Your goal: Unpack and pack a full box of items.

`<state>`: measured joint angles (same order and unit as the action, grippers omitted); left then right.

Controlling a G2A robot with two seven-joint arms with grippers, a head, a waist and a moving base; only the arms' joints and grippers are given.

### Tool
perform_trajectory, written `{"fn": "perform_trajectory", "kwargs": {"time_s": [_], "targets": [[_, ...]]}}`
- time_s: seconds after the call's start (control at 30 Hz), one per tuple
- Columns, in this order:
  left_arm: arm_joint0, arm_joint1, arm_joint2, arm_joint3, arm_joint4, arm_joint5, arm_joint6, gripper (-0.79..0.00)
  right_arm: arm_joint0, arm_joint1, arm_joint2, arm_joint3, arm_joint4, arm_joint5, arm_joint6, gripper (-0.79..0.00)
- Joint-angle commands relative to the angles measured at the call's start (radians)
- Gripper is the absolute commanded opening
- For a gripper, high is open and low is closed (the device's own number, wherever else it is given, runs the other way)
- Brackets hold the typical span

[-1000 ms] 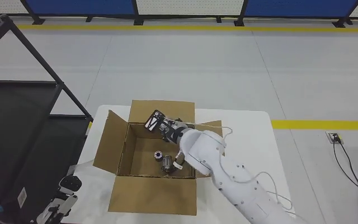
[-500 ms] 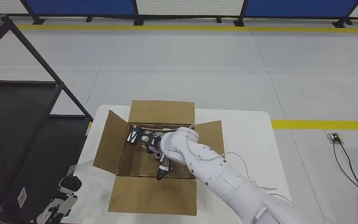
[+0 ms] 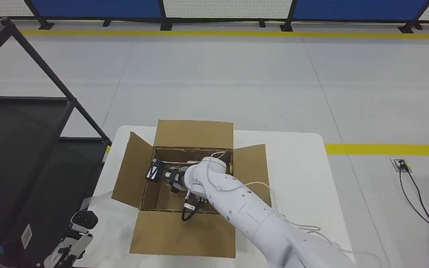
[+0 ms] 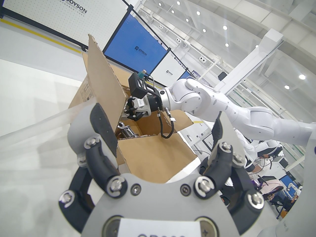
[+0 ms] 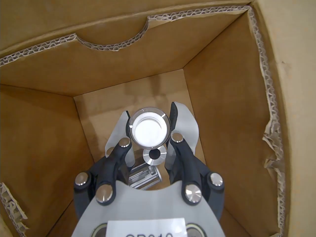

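1. Right gripper (image 5: 150, 110) is deep inside the cardboard box (image 5: 148, 57), fingers clamped on a round white-faced part (image 5: 149, 130), which hangs above the box floor.
2. Beneath it, on the box floor, lie a flanged metal ring (image 5: 154, 156) and a metal cylinder (image 5: 144, 173), just beside each other.
3. Left gripper (image 4: 158, 115) is held well above the table, outside the box near its front corner, fingers spread wide with nothing between them.
4. The box stands with its flaps open on the white table (image 3: 295, 161), toward the side nearest the black frame (image 3: 40, 127).
5. Around it is a pale grey floor with a yellow line (image 3: 375, 149) across it, and blue panels (image 3: 94, 8) along the far edge.
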<state>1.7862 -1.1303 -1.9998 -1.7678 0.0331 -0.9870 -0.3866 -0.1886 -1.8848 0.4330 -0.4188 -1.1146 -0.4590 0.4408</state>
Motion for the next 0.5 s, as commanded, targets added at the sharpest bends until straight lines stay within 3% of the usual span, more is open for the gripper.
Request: {"fn": "perform_trajectory", "kwargs": {"time_s": [0.0, 0.03, 0.1, 0.13, 0.47], "targets": [[0.0, 0.0, 0.0, 0.0, 0.0, 0.0, 0.0, 0.0, 0.006, -0.015, -0.002, 0.033, 0.003, -0.008, -0.01, -0.403], [0.0, 0.0, 0.0, 0.0, 0.0, 0.0, 0.0, 0.0, 0.009, -0.022, -0.002, 0.048, 0.004, -0.011, -0.016, -0.385], [0.0, 0.0, 0.0, 0.0, 0.0, 0.0, 0.0, 0.0, 0.015, -0.033, -0.002, 0.075, 0.006, -0.019, -0.03, -0.249], [0.0, 0.0, 0.0, 0.0, 0.0, 0.0, 0.0, 0.0, 0.018, -0.038, -0.001, 0.086, 0.007, -0.022, -0.039, -0.219], [0.0, 0.0, 0.0, 0.0, 0.0, 0.0, 0.0, 0.0, 0.041, -0.06, 0.009, 0.142, -0.006, -0.037, -0.115, -0.157]]}}
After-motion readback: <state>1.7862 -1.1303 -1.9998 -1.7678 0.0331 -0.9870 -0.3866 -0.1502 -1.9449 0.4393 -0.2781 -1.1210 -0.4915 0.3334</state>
